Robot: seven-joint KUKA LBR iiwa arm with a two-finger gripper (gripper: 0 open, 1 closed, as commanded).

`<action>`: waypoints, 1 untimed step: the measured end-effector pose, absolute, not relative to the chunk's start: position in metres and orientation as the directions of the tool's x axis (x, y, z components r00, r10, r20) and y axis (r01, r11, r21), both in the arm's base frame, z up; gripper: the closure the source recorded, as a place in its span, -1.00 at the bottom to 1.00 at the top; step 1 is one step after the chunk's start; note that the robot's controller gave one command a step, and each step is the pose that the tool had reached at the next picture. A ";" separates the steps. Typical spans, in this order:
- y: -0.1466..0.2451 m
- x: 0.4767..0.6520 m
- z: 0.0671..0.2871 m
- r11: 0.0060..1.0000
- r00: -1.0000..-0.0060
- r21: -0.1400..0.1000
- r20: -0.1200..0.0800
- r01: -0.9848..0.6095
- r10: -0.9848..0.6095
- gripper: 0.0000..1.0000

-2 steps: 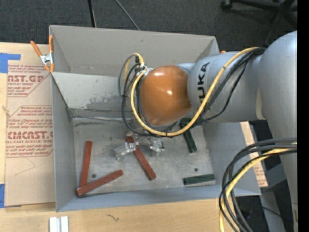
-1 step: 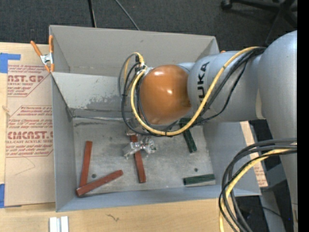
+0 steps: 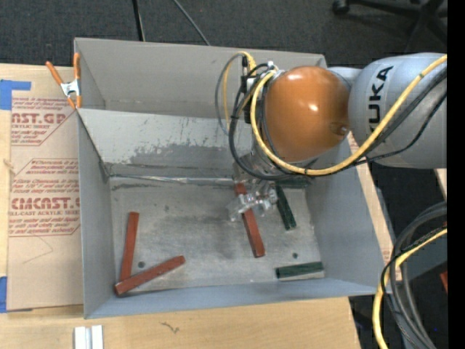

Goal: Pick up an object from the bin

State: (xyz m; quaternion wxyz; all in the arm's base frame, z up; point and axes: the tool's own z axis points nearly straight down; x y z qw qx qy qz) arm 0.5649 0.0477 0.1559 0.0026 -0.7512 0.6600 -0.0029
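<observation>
The KUKA arm's claw (image 3: 249, 203) hangs low in the grey metal bin (image 3: 94, 195), right of the floor's middle, with its tip at the upper end of a flat reddish-brown stick (image 3: 255, 241) that slants toward the front edge. Whether the claw is apart or together cannot be told beneath the glossy orange wrist cover (image 3: 301, 113). A short dark green stick (image 3: 285, 211) lies just beside the claw, toward the right wall. A second green bar (image 3: 299, 271) rests near the front right corner. Two more reddish-brown sticks (image 3: 129, 244) meet in a V at the front left corner. The floor is dull, scuffed metal.
</observation>
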 end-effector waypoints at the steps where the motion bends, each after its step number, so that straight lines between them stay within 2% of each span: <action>1: 0.061 0.569 0.216 -0.087 0.087 -0.007 -0.003 -0.996 -0.996 1.00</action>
